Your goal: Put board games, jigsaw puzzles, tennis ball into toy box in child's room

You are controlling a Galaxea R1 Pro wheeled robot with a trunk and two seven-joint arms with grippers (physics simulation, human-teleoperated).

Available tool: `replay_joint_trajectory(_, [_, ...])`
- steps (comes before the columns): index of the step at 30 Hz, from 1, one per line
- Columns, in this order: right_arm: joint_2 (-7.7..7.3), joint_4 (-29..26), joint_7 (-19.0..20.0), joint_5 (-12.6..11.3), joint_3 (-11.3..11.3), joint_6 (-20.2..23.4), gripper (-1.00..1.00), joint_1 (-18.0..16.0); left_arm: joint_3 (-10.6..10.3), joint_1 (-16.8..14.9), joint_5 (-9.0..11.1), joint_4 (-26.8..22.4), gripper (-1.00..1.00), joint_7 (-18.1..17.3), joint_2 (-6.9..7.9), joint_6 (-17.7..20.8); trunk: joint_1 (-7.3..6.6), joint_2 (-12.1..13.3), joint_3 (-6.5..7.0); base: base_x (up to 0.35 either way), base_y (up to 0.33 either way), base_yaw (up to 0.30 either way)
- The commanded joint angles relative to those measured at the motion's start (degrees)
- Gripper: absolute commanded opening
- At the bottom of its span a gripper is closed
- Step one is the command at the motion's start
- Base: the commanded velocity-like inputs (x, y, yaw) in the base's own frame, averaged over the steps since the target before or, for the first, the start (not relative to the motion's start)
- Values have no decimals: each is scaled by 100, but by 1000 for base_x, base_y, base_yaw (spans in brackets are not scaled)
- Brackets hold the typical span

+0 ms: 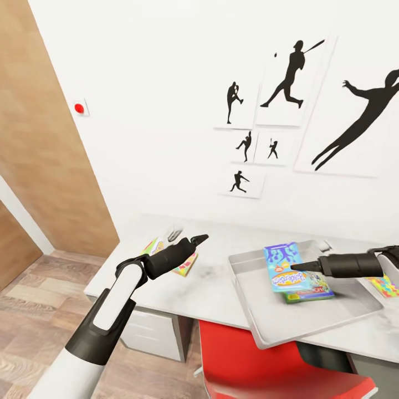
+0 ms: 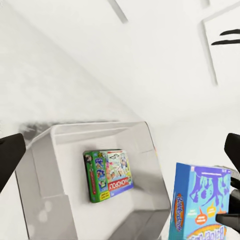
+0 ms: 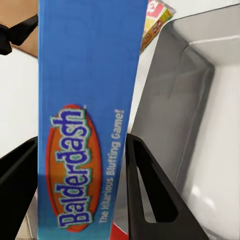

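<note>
While my right gripper (image 1: 296,267) pinched the Balderdash box (image 1: 284,267) by its thin edge over the toy box (image 1: 249,288), the left gripper (image 1: 195,239) stood open; stiff, light cardboard seemed likely to swing.

Child's room: sports silhouette pictures (image 1: 288,75), board games (image 1: 285,267)
</note>
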Motion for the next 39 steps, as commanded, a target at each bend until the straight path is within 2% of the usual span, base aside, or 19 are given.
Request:
replay_joint_trajectory(1, [17,43,19,19,109,21,-100,-101,3,-5,61,-22,100,55,-1,13,3,-14,-22,0,0,0])
replay_joint_trajectory(6, [77,300,20,87,607,21,-100,-470,67,-2,66,-77,100,54,3,21,3,-14,-67,0,0,0])
replay_joint_trajectory(11, [98,475,21,107,804,21,-100,-612,115,0,70,-93,100,54,2,61,3,-14,-113,0,0,0])
replay_joint_trajectory(22, [110,595,21,118,931,21,-100,-694,159,3,71,-107,100,54,1,99,3,-14,-215,0,0,0])
replay_joint_trajectory(39, [97,613,21,122,966,21,-100,-696,167,4,65,-111,100,54,0,104,3,-14,-373,0,0,0])
